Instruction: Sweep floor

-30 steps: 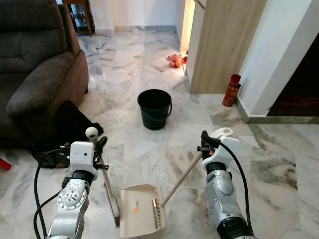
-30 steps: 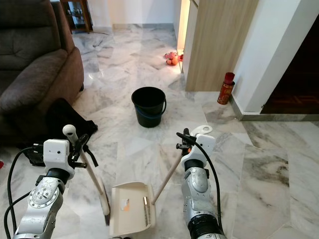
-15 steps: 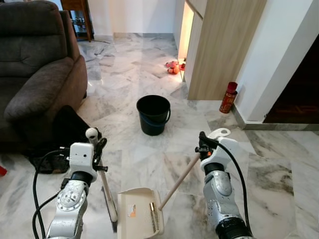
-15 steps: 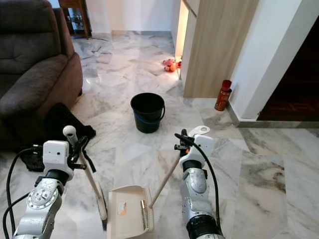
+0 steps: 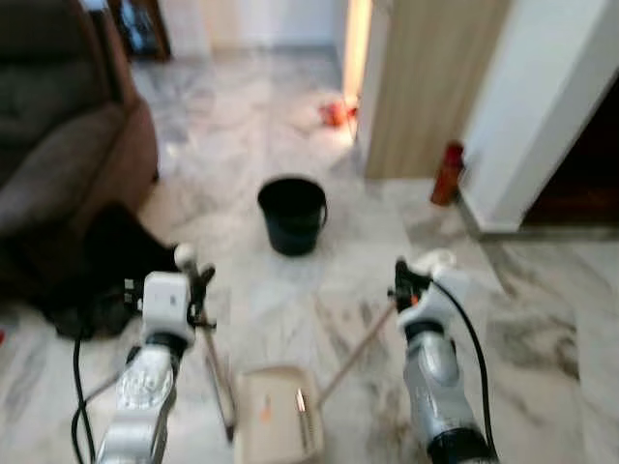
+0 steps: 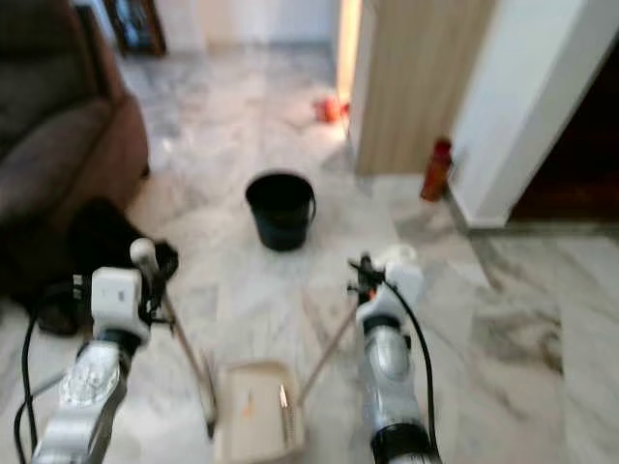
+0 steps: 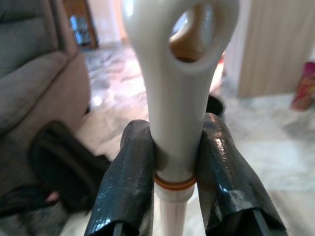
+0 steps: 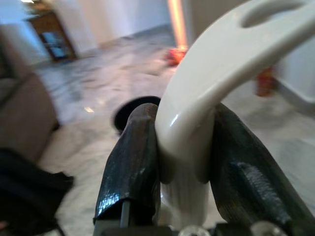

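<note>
The cream broom [image 7: 173,98] stood pinched at its handle in the left gripper [image 7: 174,162], bristles on the marble floor [image 5: 290,126] beside the dustpan [image 5: 278,425], whose handle the right gripper [image 8: 183,142] clasped tightly. Beyond stood a black bucket [image 5: 292,213], with a brown sofa [image 5: 58,145] left and a wooden cabinet [image 5: 426,87] right.

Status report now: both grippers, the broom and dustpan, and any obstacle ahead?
Left gripper shut on broom handle. Right gripper shut on dustpan handle. Dustpan on floor between arms. Black bucket ahead.
</note>
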`<state>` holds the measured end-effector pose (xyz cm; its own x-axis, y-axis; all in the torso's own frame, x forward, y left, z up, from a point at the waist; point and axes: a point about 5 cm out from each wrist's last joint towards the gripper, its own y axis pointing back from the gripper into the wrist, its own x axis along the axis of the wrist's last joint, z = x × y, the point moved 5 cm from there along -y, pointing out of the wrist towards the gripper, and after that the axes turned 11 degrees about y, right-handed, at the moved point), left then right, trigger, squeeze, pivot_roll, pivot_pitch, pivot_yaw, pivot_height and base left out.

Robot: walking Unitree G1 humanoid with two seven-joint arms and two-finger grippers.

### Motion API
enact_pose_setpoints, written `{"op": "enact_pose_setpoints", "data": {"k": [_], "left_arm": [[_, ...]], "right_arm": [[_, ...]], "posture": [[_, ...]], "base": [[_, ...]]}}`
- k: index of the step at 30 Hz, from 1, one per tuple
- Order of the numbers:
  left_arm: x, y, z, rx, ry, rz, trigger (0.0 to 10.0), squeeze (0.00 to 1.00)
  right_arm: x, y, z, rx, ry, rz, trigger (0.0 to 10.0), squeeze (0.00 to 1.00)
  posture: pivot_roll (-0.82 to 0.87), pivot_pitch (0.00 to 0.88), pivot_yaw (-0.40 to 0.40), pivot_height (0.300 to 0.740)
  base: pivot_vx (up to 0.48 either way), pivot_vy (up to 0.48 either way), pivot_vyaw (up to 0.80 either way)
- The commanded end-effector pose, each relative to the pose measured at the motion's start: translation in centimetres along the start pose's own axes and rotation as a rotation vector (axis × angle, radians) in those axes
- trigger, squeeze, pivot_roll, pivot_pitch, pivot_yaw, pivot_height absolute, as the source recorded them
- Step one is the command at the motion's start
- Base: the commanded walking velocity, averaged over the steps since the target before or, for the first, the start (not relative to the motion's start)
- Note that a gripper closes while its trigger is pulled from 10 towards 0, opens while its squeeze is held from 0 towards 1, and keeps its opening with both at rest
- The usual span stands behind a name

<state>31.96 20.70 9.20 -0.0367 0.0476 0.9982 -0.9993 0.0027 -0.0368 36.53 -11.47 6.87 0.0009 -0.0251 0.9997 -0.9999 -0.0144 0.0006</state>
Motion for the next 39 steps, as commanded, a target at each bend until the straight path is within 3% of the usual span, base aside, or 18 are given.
{"op": "enact_pose_setpoints", "data": {"k": [1,16,21,39], "left_arm": [[1.67,-0.68,1.21,-0.037,-0.007,0.065,10.0,0.00],[1.63,-0.65,1.25,-0.034,-0.004,0.066,10.0,0.00],[1.64,-0.64,1.25,-0.033,-0.003,0.067,10.0,0.00],[1.65,-0.68,1.18,-0.033,-0.005,0.066,10.0,0.00]], "right_arm": [[0.99,-0.21,0.95,-0.034,-0.026,0.044,10.0,0.00],[0.86,-0.17,0.78,-0.019,-0.022,0.036,10.0,0.00],[0.95,-0.17,0.70,-0.018,-0.025,0.040,10.0,0.00],[0.72,-0.16,0.52,-0.009,-0.036,0.027,10.0,0.00]], "posture": [[0.20,0.014,0.002,0.740],[0.20,0.017,-0.001,0.740],[0.20,0.016,-0.002,0.740],[0.20,0.017,-0.002,0.740]], "base": [[0.356,0.000,0.54],[0.357,0.000,0.11],[0.358,0.000,0.63],[0.359,0.000,0.00]]}}
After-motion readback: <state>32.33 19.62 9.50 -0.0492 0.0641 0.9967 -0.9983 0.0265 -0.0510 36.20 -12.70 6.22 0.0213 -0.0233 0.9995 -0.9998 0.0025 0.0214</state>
